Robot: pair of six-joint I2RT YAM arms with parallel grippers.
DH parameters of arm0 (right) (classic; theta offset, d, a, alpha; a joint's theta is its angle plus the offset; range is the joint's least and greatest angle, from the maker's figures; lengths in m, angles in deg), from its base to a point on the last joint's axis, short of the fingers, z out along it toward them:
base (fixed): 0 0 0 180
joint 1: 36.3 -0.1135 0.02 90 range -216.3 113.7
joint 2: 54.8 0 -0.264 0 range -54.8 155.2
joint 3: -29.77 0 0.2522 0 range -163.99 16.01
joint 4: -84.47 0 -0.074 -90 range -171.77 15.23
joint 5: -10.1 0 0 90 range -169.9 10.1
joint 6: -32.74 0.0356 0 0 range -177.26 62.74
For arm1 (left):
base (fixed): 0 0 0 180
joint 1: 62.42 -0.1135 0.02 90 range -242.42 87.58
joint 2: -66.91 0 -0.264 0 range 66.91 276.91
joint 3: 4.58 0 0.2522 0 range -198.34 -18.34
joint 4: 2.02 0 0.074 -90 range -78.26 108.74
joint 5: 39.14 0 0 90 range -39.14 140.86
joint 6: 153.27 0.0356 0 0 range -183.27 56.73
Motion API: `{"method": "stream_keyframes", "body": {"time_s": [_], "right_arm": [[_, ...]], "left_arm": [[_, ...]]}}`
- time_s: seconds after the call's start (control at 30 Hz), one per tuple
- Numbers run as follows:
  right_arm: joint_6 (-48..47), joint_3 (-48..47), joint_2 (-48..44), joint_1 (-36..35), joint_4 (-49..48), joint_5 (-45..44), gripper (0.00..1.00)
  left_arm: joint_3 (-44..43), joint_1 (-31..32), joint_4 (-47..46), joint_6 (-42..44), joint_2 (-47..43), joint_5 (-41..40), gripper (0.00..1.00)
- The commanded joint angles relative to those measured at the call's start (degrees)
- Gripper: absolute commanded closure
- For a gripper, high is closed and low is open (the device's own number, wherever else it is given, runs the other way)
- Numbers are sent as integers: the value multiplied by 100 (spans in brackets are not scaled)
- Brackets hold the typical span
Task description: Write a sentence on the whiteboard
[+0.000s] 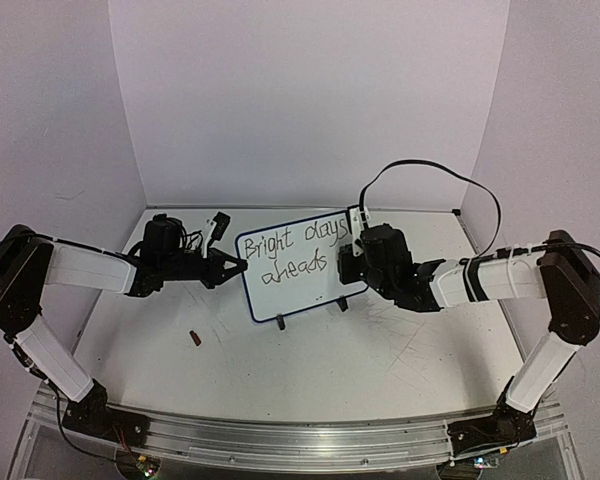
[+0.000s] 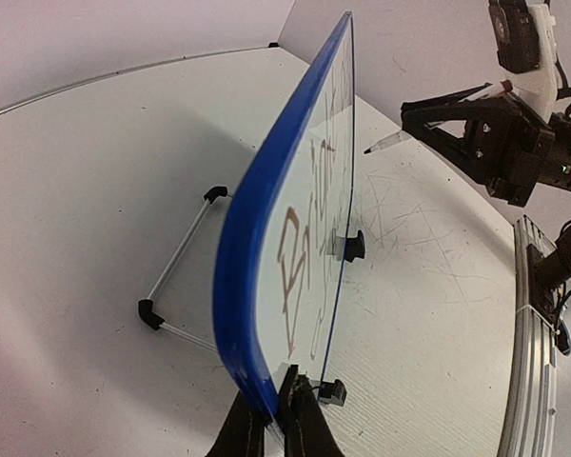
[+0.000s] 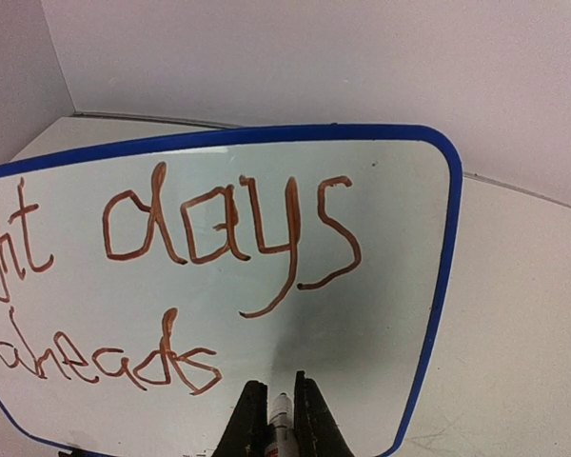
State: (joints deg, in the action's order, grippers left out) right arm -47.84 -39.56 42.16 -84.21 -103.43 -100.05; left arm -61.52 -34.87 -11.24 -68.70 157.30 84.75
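Note:
The whiteboard stands upright on its black feet at mid table, blue rim all round. The sentence reads "Bright days" over "ahead" with a last squiggle, in dark brownish marker; the right wrist view shows its words. My left gripper is shut on the board's left edge; the left wrist view shows the fingers pinching the blue rim. My right gripper is shut on a marker, its tip close to the bare board face below "days". The marker tip sits just off the board.
A small reddish-brown cap lies on the scratched tabletop in front of the left arm. A wire stand props the board from behind. White walls close the back and sides. A metal rail runs along the near edge.

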Motion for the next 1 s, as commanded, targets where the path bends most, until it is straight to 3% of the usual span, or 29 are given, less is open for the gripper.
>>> {"method": "stream_keyframes", "body": {"time_s": [0.0, 0.83, 0.97], "right_arm": [[-65, -67, -33, 14, -140, 107, 100], [-20, -493, 641, 17, -423, 179, 100], [-2, -371, 364, 3, -414, 145, 100]], "left_arm": [[-122, -64, 268, 490, 27, -656, 100], [-149, -64, 286, 494, 87, -621, 100], [-135, -62, 294, 494, 81, -643, 100]]}}
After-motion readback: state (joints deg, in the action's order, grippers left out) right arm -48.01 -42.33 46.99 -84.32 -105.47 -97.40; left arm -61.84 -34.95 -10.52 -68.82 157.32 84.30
